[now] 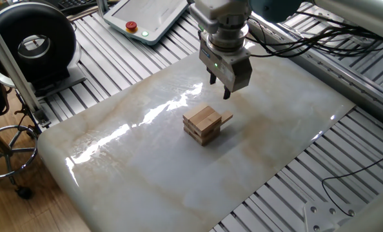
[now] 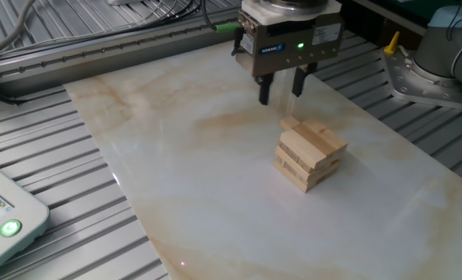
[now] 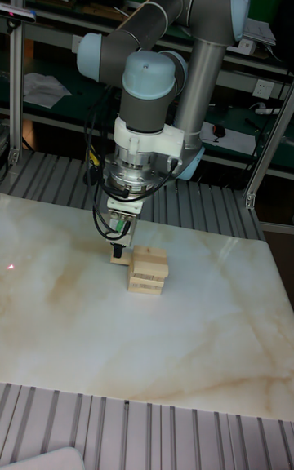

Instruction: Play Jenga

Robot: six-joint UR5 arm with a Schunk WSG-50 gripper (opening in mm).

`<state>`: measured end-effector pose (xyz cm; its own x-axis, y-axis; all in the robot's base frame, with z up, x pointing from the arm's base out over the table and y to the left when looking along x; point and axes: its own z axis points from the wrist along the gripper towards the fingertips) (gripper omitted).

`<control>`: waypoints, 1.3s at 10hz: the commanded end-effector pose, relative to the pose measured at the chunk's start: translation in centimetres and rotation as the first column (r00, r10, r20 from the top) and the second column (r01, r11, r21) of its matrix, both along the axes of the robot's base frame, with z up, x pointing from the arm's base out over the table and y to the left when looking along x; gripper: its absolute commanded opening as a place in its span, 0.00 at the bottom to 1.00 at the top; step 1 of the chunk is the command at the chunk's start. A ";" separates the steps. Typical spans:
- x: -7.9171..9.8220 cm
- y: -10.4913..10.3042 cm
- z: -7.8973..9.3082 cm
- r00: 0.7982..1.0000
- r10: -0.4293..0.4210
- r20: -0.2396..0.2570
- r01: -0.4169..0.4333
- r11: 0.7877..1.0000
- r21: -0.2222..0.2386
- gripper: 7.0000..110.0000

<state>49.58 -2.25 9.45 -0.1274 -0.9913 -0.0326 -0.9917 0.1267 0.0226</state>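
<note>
The jaws (image 2: 280,92) stand parted with nothing between them, hanging above the bench (image 2: 184,179). Just below and a little to one side of the jaws sits the Jenga tower (image 2: 309,154), with one block (image 1: 225,118) poking out of its side toward them. No block has been pulled yet; gripping, drawing and restacking it are, I judge, all left

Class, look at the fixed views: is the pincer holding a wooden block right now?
No, the pincer hangs open and empty above the tower.
</note>
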 end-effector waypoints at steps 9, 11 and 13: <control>0.6 1.1 0.6 0.994 0.104 0.032 -0.106 0.992 0.063 0.15; 0.7 0.1 0.5 0.994 0.105 0.030 -0.106 0.994 0.022 0.15; 1.0 -0.4 0.5 0.994 0.102 0.038 -0.102 0.995 0.001 0.36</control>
